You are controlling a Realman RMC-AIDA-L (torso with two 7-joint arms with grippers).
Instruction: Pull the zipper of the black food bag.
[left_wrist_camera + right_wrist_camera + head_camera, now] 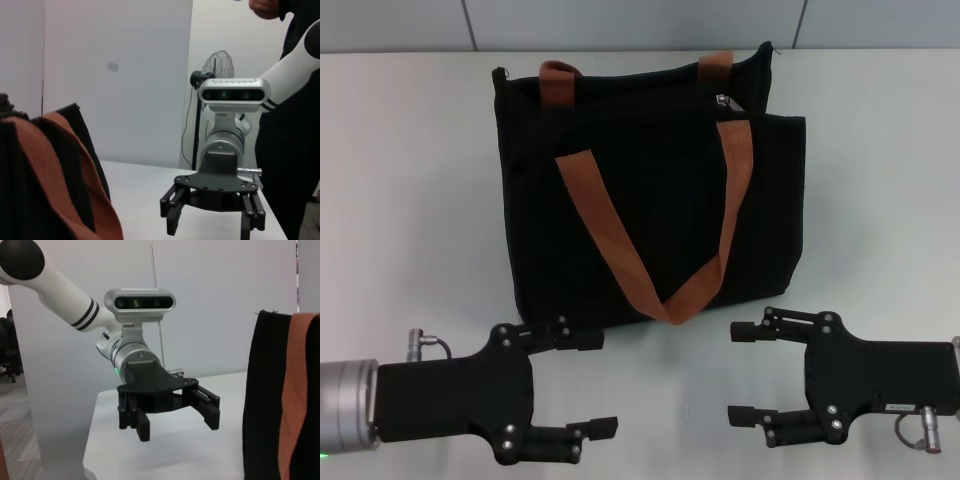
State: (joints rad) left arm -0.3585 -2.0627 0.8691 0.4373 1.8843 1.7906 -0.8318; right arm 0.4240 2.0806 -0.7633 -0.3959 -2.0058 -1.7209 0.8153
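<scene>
Black food bag upright on the table, both grippers spread wide and empty on its near side.

The black food bag (650, 190) stands mid-table (410, 180), orange-brown straps (620, 240) draped across it. Only the head view shows the zipper (726, 102), a small silver tab near the bag's far right corner. The left gripper (590, 383) and right gripper (744, 372) face each other; each wrist view shows the other arm's gripper and a bag edge.
</scene>
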